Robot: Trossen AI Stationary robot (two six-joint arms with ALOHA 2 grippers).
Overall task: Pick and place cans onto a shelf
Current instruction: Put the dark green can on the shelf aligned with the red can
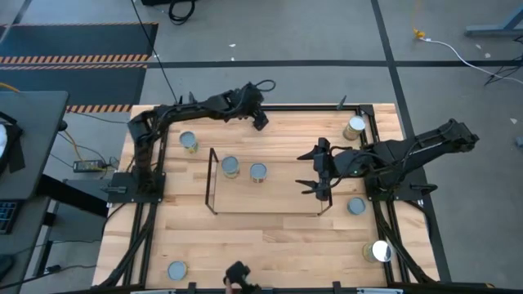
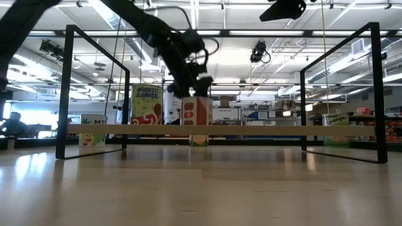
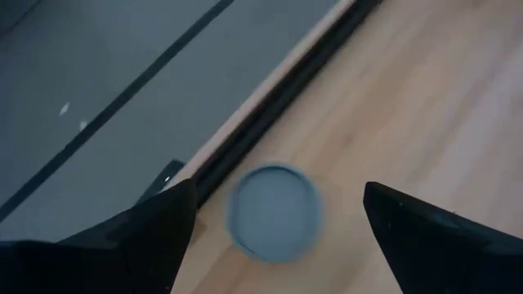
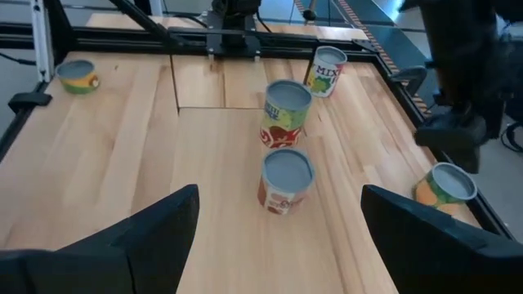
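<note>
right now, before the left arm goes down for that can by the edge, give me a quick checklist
1. Left gripper open: ok.
2. Can centred between its fingers: ok in the left wrist view.
3. Fingers clear of the black table rail beside the can: cannot tell, it runs very close.
4. Right gripper out of the way: ok, open at the shelf's right end.
5. Free room on the shelf: ok, only two cans inside it, toward its left end.

My workshop, seen beyond my table.
Grey floor (image 1: 270, 33) with dark lines, striped mat (image 1: 73, 57), ceiling strip lights (image 2: 113, 16) overhead.
</note>
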